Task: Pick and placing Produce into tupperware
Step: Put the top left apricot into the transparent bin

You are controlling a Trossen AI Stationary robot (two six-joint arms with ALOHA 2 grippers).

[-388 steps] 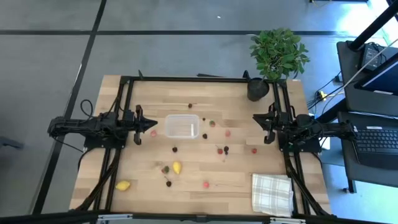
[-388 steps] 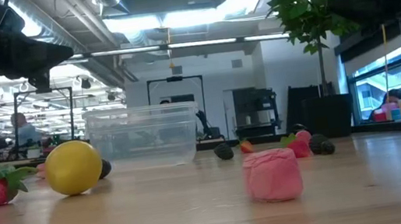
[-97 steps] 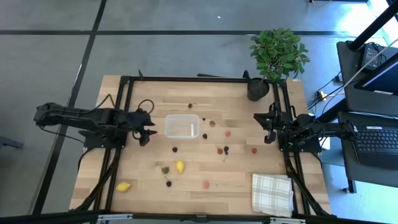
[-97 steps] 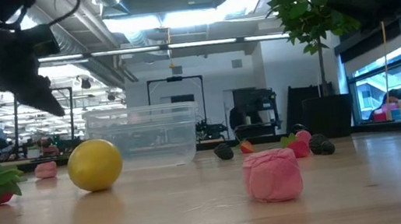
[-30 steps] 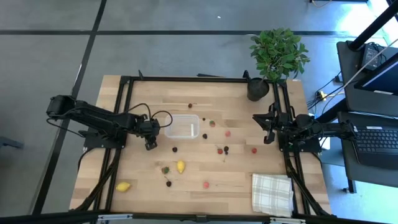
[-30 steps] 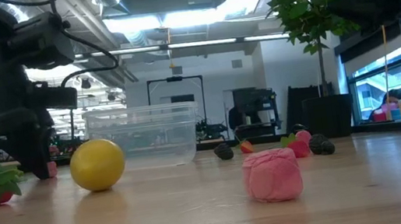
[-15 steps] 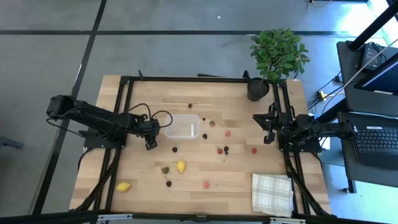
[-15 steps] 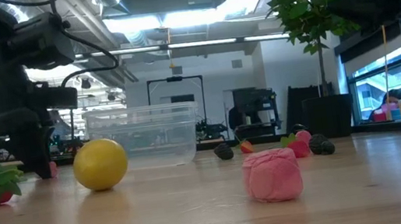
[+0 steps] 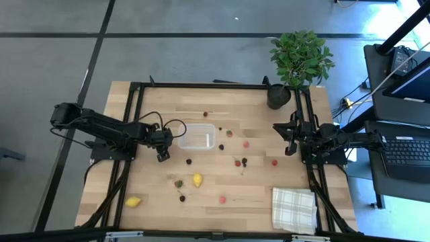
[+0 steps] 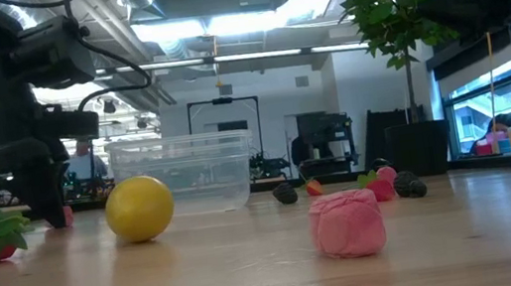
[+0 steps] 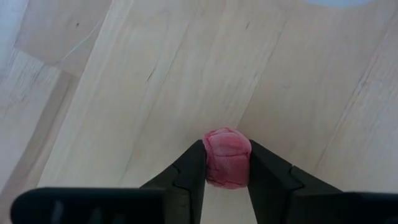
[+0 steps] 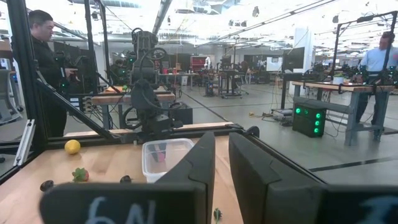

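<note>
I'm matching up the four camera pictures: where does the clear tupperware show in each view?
High view: tupperware at table centre, just right of the left gripper.
Low view: left of centre, behind the yellow lemon.
Left wrist view: cannot tell; only a pale edge at the top.
Right wrist view: low centre, beyond the right gripper.
Shared landmark: the lemon.
</note>
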